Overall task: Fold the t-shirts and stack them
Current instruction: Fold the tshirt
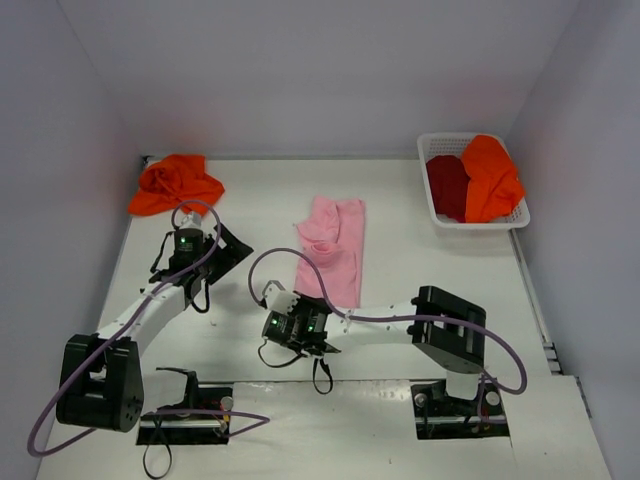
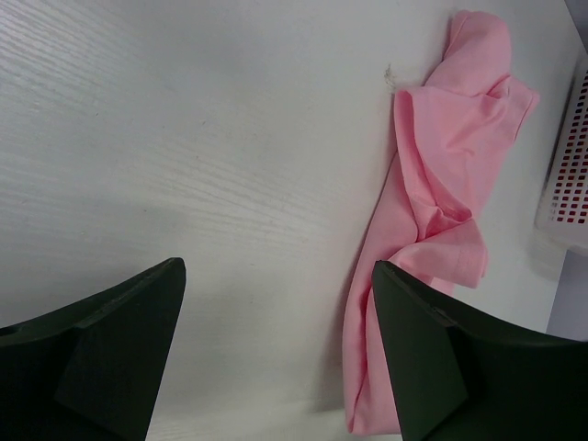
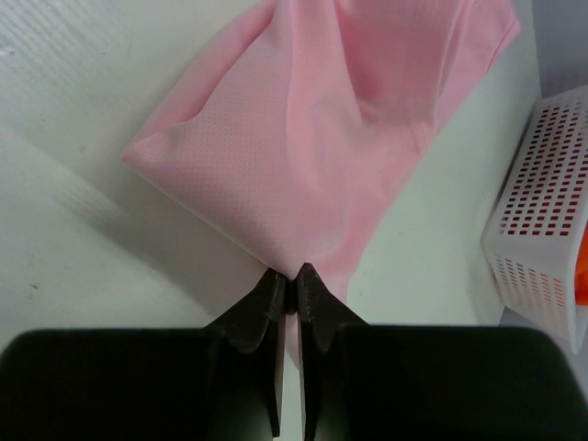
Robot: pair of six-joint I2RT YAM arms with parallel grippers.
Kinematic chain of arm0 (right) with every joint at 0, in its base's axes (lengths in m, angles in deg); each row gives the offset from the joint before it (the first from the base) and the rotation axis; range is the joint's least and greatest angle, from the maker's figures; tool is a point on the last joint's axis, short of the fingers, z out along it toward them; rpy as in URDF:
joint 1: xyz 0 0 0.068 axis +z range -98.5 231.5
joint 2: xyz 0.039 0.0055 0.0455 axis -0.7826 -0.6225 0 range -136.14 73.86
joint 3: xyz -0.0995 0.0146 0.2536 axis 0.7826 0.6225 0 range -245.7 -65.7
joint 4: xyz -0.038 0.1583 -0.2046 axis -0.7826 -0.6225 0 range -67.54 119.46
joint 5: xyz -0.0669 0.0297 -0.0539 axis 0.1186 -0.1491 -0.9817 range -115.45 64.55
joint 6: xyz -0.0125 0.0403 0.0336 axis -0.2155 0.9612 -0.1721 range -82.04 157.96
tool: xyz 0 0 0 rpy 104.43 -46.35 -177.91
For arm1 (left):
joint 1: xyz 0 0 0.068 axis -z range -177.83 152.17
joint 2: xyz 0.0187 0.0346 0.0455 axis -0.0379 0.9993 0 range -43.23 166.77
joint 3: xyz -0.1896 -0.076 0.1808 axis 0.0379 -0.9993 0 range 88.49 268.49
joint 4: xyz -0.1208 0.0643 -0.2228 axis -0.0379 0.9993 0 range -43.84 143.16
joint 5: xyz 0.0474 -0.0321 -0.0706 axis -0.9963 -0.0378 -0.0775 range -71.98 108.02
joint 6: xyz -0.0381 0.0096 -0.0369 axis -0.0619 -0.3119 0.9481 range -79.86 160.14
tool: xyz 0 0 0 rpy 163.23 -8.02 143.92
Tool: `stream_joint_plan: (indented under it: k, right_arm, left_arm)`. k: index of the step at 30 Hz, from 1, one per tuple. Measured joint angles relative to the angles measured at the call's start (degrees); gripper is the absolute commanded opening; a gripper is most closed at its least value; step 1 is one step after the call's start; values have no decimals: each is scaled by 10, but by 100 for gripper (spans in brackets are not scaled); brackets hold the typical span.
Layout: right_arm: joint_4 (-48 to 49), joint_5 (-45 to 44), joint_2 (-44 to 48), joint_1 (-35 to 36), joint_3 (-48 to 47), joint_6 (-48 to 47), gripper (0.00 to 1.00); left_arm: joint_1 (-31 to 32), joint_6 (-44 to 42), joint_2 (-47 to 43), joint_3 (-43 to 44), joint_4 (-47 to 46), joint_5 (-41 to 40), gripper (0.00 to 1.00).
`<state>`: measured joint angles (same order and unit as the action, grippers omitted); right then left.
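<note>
Rumpled, long-folded pink t-shirt [image 1: 335,250], hem pinched by right claw [image 3: 294,272]; left claw [image 2: 277,266] gapes.

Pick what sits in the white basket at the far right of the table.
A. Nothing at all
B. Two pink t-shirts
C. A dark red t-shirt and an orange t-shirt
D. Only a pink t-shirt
C: the top view shows the white latticed basket holding a dark red t-shirt and an orange t-shirt, while the pink t-shirt lies outside it, mid-scene.
</note>
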<state>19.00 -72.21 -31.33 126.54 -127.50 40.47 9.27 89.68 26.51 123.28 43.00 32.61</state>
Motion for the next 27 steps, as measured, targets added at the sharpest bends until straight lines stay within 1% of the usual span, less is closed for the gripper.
stream_joint_plan:
  k: [9, 27]
  right_arm:
    - [-6, -13, 36, -18, -16, -19, 0]
    - [-11, -14, 43, -75, -63, -70, 0]
  left_arm:
    - [0, 0, -9, 0, 3, 0, 77]
    - [0, 0, -18, 0, 9, 0, 77]
